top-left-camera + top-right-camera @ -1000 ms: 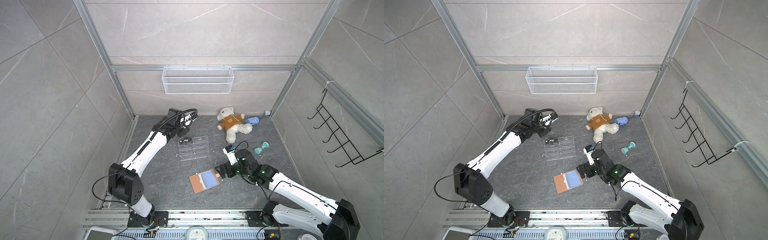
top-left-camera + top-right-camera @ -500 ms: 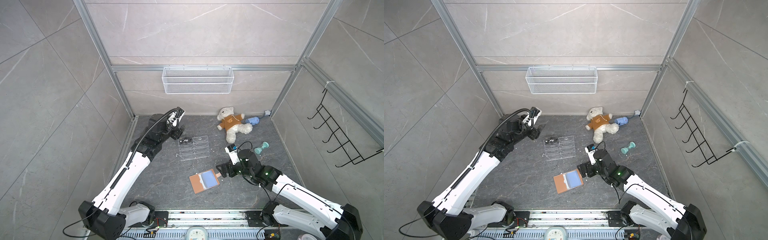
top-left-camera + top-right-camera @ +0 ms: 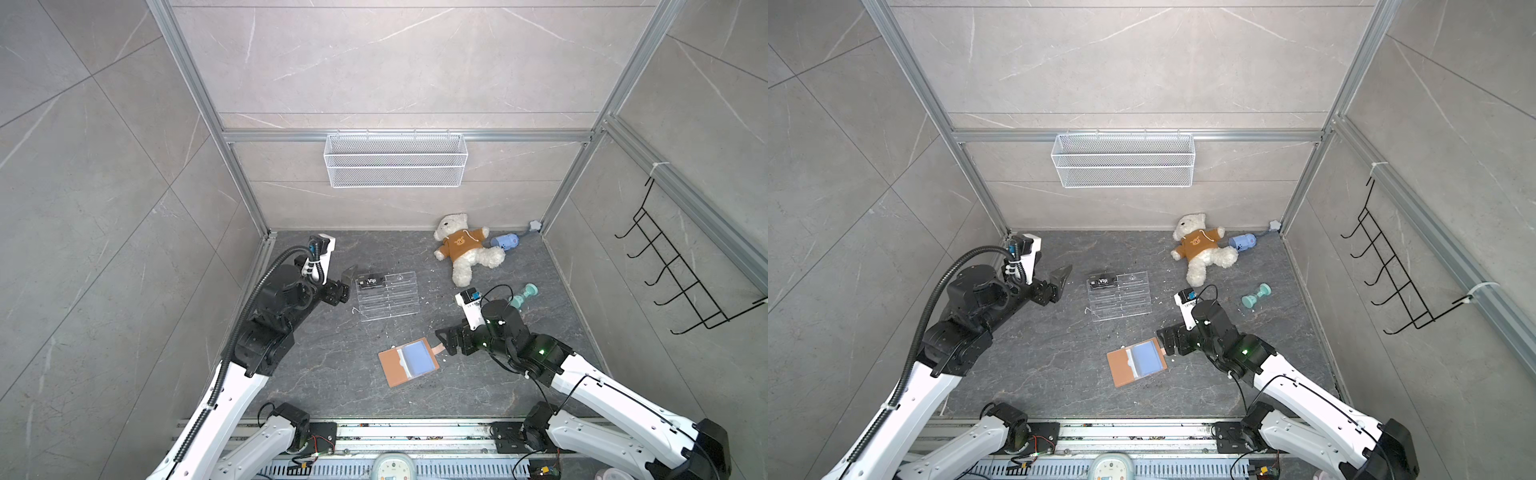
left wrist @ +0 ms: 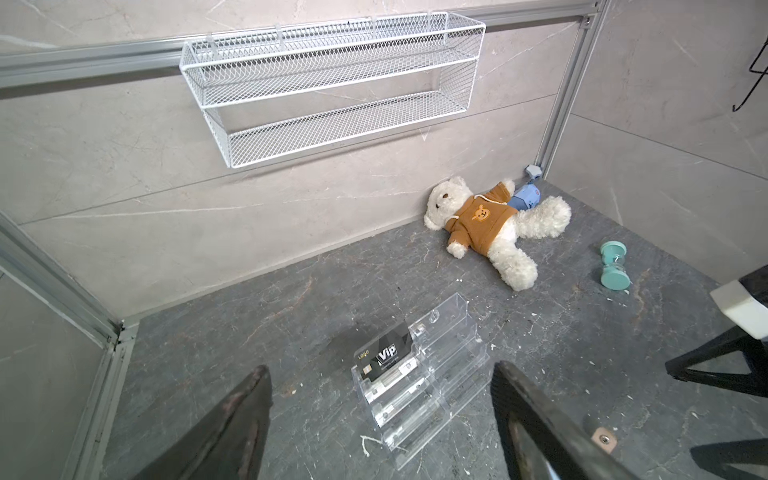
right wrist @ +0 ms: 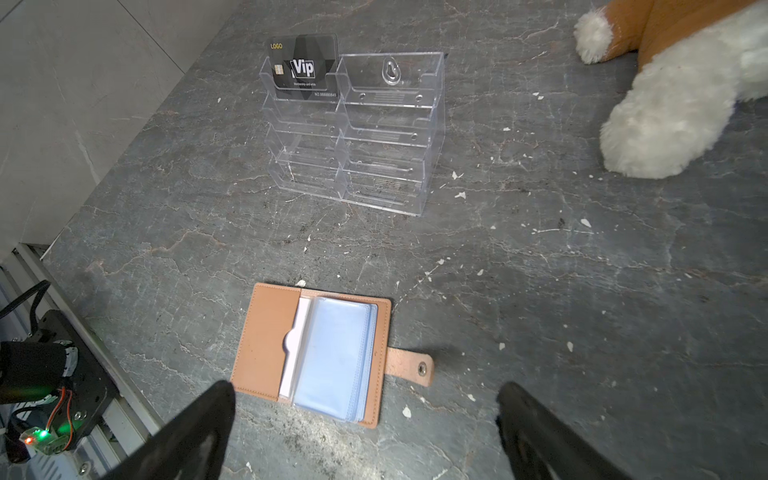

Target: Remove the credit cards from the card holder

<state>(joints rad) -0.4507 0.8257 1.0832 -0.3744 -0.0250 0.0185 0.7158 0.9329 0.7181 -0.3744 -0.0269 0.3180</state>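
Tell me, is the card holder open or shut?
Open: the card holder lies spread flat, pale blue sleeves showing, strap tab unfastened.

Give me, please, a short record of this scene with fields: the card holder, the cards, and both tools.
card holder: lies open on the tabletop, blue sleeves showing
credit card: one, standing in the clear acrylic rack, rearmost tier
left tool: open, empty, beside the rack
right tool: open, empty, close to the card holder
other: teddy bear, teal dumbbell
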